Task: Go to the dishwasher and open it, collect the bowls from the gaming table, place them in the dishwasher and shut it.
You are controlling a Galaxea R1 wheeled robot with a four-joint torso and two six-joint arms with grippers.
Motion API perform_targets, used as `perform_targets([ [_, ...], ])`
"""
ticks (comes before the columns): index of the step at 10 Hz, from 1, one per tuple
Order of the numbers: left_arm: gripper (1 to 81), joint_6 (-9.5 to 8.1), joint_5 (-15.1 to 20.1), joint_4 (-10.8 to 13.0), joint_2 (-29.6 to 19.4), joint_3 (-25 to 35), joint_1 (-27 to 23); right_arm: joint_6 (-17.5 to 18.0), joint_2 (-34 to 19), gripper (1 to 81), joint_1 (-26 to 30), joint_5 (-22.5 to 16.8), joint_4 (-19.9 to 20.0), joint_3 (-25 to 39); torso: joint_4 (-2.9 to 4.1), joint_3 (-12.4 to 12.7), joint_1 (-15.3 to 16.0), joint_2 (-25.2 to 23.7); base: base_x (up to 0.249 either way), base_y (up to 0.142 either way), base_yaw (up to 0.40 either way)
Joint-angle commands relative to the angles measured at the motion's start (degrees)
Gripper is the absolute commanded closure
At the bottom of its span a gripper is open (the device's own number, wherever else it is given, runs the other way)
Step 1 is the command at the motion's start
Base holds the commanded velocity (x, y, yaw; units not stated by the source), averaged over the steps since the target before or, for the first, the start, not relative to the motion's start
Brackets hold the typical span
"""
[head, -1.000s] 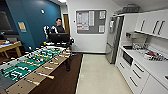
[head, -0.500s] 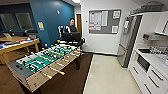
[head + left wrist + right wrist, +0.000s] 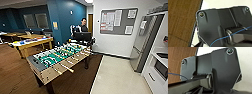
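Your gaming table (image 3: 30, 42) stands near at centre-left; I cannot tell either gripper's opening.

Head view: high vantage, angled forward and down across a room, with a table-football table (image 3: 58, 62) near at centre-left, a person (image 3: 83, 25) farther back, and pale floor (image 3: 117, 77) to the right. Left and right wrist views: each looks close past the robot's own dark plate down at brown carpet (image 3: 179, 21) and pale floor, both also seen from the head.
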Motion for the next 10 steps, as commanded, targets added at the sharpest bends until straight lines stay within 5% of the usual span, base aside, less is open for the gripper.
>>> perform_targets([
  [1,1.0,0.24,3.1,0.3,-0.6,-0.3,-2.7,0.1,0.0,1.0,2.7,-2.8,-0.1,-0.3,0.00,0.0,0.0,0.0,0.000,0.000,0.342],
  [10,1.0,0.15,3.3,0.2,-0.7,-0.3,-2.7,0.0,0.0,1.0,2.9,-2.8,-0.2,-0.4,0.00,0.0,0.0,0.0,0.000,0.000,0.342],
])
